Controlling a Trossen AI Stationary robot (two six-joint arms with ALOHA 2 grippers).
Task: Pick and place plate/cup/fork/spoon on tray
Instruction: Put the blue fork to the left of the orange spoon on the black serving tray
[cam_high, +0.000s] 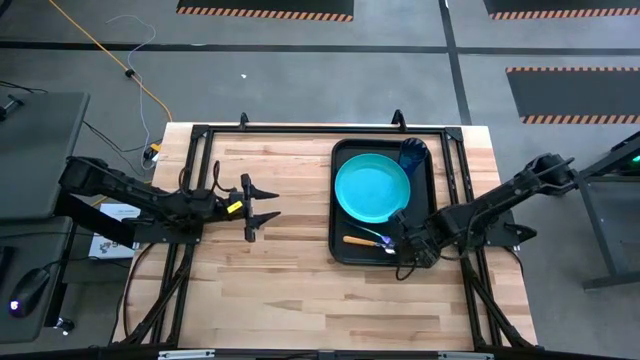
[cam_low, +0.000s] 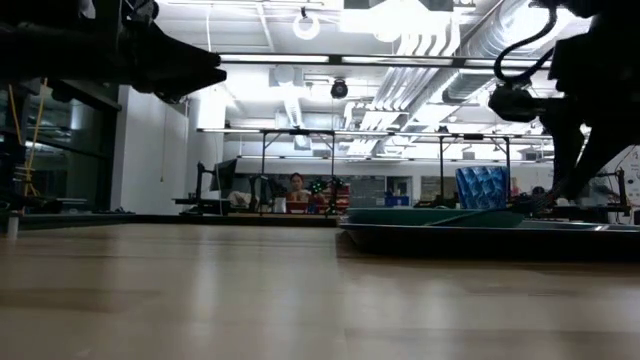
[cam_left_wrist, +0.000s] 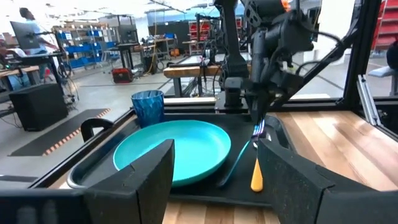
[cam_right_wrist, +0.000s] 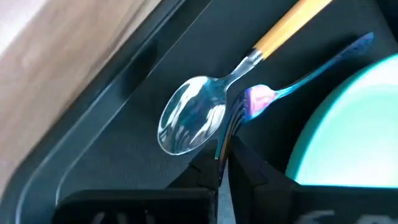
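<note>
Right wrist view: right gripper (cam_right_wrist: 222, 163) pinches the bluish iridescent fork (cam_right_wrist: 292, 84) beside the orange-handled spoon (cam_right_wrist: 205, 112).

left arm stretched in from left side, parked low over bare counter, left claw (cam_high: 262, 205) fingers spread wide, holding nothing. right arm reaches in from right edge, elbow bent, wrist angled down. right claw (cam_high: 404, 243) fingers pinched together, tips nearly touching.

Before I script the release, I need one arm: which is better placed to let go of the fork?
Right. Its claw sits over the tray, pinching the fork beside the spoon. The left claw hangs open over bare table.
</note>
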